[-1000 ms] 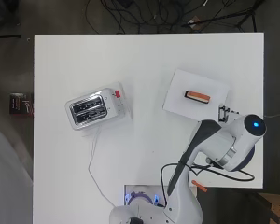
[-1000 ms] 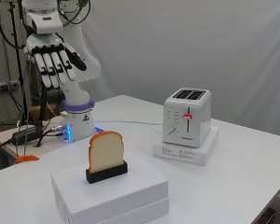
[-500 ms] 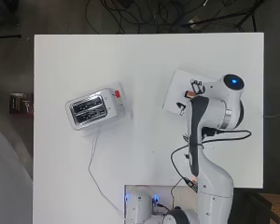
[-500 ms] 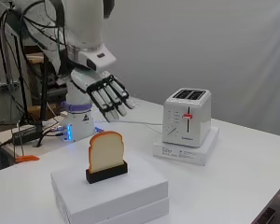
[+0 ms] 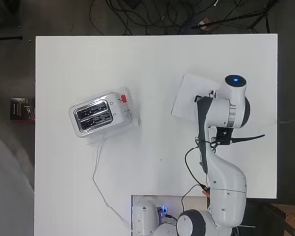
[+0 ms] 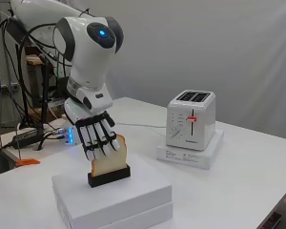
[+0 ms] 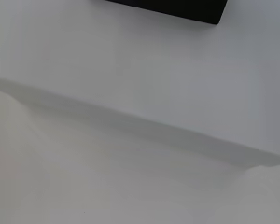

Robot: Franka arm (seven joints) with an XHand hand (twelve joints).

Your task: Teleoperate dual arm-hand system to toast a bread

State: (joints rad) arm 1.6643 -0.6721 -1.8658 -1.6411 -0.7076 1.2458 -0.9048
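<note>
Hand [image 6: 96, 133] is hanging with fingers straight and spread, released, lying against the near face of the bread [image 6: 115, 157]; whether it's touching, I cannot tell. Bread is standing upright in a black holder [image 6: 109, 176] on the white box [image 6: 133, 198], well apart from the toaster [image 6: 191, 119].

arm [image 6: 88, 52]: glossy white, blue light | hand [image 6: 96, 133]: black-white fingers | black cable

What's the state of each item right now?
Bread slice: upright in the black holder, on the white box.
Robot hand: open, fingers straight, pointing down in front of the slice.
Toaster: slots empty, red lever up.
</note>
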